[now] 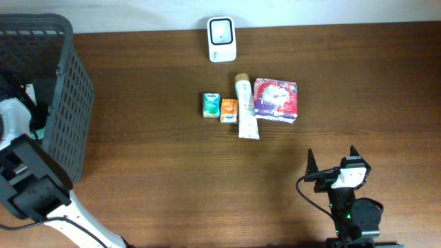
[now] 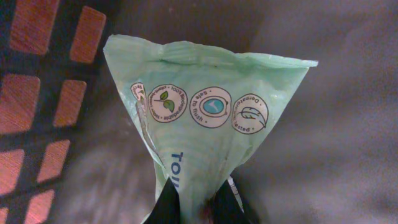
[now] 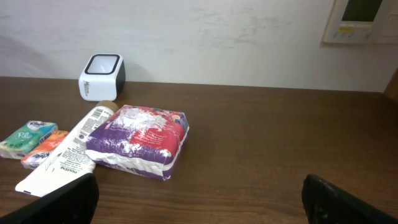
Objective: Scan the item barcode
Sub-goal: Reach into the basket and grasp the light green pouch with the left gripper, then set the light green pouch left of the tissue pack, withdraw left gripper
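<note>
Pinching the narrow end of a pale green packet [image 2: 211, 137], the left jaws are clenched on it inside the dark mesh basket [image 1: 65, 103] at the surface's [image 1: 172, 172] left edge. The right jaws hang spread and empty near the near right corner. Pick-up looks to be the step in hand. Next, the packet needs lifting clear of the basket, with its barcode, unseen here, turned toward the white scanner [image 1: 222, 39] at the far edge.

A purple pack [image 3: 138, 140] lies beside a white tube [image 3: 65, 152] — scanner [image 3: 101, 76] farther back.
</note>
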`<action>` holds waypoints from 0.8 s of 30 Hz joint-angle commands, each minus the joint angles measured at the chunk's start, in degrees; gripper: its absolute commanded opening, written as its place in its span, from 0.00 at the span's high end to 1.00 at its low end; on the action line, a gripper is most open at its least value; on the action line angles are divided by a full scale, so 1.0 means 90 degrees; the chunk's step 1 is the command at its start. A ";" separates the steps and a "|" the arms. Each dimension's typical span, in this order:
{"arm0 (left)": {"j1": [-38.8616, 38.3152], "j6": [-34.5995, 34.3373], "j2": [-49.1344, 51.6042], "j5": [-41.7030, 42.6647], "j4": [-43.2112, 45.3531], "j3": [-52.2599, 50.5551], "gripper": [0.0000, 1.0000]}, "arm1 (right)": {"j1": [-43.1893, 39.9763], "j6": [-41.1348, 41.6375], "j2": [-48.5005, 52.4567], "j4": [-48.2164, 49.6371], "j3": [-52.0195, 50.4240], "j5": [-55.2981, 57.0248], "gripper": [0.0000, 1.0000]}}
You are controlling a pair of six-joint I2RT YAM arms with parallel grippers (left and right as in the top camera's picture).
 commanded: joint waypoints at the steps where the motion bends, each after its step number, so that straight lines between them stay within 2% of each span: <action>1: 0.0000 -0.0746 -0.1018 0.0325 0.0000 0.0017 1.00 | 0.0041 0.0005 -0.0024 -0.0012 -0.0058 0.0080 0.01; 2: 0.0000 -0.0933 -0.1321 0.0325 0.0007 0.0061 1.00 | 0.0041 0.0005 -0.0024 -0.0012 -0.0058 0.0080 0.01; 5: 0.0000 -0.2203 -0.2351 0.0699 0.0024 0.0114 1.00 | 0.0041 0.0005 -0.0024 -0.0012 -0.0058 0.0080 0.01; 7: 0.0000 -0.3133 -0.2963 0.1695 0.0236 0.0114 1.00 | 0.0041 0.0005 -0.0024 -0.0012 -0.0058 0.0080 0.01; 9: -0.0002 -0.4075 -0.3497 0.3410 0.0767 0.0114 1.00 | 0.0041 0.0005 -0.0024 -0.0012 -0.0058 0.0080 0.01; 11: -0.0102 -0.4663 -0.3827 0.4911 0.1423 0.0114 1.00 | 0.0041 0.0005 -0.0024 -0.0012 -0.0058 0.0080 0.01; 13: -0.0449 -0.5175 -0.3978 0.5418 0.1613 0.0114 1.00 | 0.0041 0.0005 -0.0024 -0.0012 -0.0058 0.0080 0.01; 14: -0.0612 -0.5170 -0.3990 0.5542 0.1593 0.0112 1.00 | 0.0041 0.0005 -0.0024 -0.0012 -0.0058 0.0080 0.01; 19: -0.2344 -0.4879 -0.3939 0.5282 0.1258 0.0109 1.00 | 0.0041 0.0005 -0.0024 -0.0012 -0.0058 0.0080 0.01; 22: -0.3446 -0.4158 -0.3869 0.3997 0.0967 0.0109 1.00 | 0.0041 0.0005 -0.0024 -0.0012 -0.0058 0.0080 0.01; 23: -0.3925 -0.4039 -0.3776 0.3058 0.0546 0.0104 1.00 | 0.0041 0.0005 -0.0024 -0.0012 -0.0058 0.0080 0.01; 24: -0.4153 -0.4039 -0.3711 0.2557 0.0311 0.0104 1.00 | 0.0041 0.0005 -0.0024 -0.0012 -0.0058 0.0080 0.01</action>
